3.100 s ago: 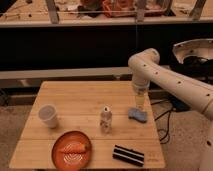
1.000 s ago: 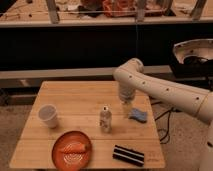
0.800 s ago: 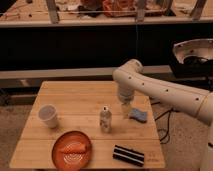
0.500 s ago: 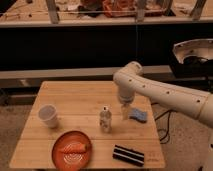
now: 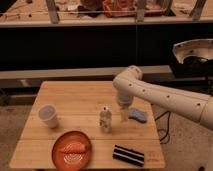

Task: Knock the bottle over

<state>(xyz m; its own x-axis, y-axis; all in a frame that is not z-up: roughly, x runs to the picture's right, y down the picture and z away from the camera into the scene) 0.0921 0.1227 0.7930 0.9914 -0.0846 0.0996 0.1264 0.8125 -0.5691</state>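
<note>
The bottle (image 5: 105, 120) stands upright near the middle of the desk (image 5: 75, 97). The gripper (image 5: 123, 115) hangs just beside it, toward the right edge; spread or closed, I cannot tell.

My single camera looks down on the table (image 5: 65, 95) from above its near edge and faces its far edge. At medium range, the whole tabletop is in frame. My gripper (image 5: 124, 115) hangs over the table's right half.
</note>
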